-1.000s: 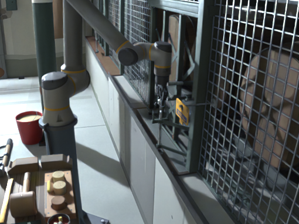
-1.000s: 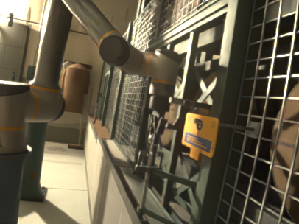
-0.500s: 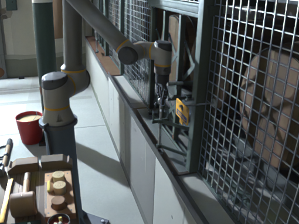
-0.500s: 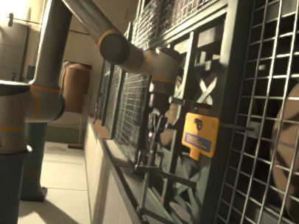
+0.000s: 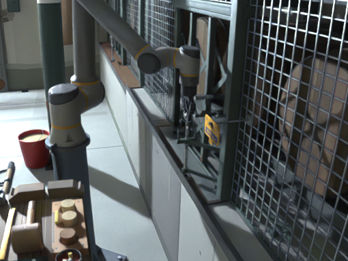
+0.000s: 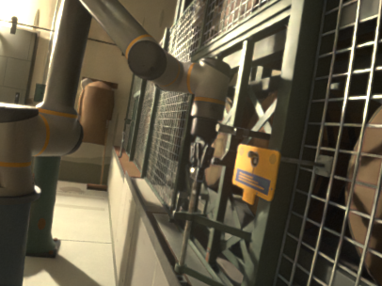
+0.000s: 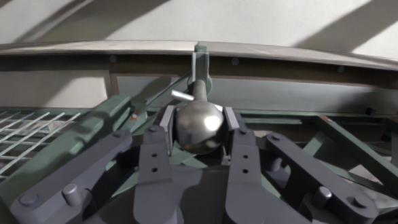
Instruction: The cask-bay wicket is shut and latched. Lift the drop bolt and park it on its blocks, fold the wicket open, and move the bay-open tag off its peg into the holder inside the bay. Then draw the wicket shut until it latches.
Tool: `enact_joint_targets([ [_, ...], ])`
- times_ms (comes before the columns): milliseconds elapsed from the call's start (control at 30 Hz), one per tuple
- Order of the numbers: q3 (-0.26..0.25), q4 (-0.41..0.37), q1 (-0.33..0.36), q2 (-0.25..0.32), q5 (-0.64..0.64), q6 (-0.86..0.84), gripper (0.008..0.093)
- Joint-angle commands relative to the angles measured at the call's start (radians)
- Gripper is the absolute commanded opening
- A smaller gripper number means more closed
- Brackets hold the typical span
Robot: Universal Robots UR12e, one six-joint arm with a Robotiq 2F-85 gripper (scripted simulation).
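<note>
The drop bolt [image 5: 186, 143] stands upright against the green wicket frame [image 6: 244, 141], its rod running down through guide brackets toward the sill. My gripper [image 7: 198, 124] points down over it, its two finger pads clamped on either side of the bolt's round steel knob [image 7: 199, 126]. A short side pin [image 7: 181, 96] sticks out of the rod just below the knob. The yellow bay-open tag [image 5: 212, 129] [image 6: 255, 177] hangs on a peg just right of the bolt. The wicket is closed.
Wire mesh panels [image 5: 293, 112] flank the wicket, with casks [image 5: 317, 112] behind them. A low wall with a sill [image 5: 163, 136] runs under the mesh. A red bucket [image 5: 33, 147] sits on the floor, and a tray of mallets and plugs [image 5: 44, 222] is raised above the floor by my base.
</note>
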Motion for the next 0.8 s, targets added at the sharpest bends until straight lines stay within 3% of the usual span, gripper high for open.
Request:
enact_joint_targets([
  [0, -0.001, 0.001, 0.000, -0.002, 0.000, 0.000, 0.0080],
  [767, -0.001, 0.001, 0.000, -0.002, 0.000, -0.018, 0.0080],
])
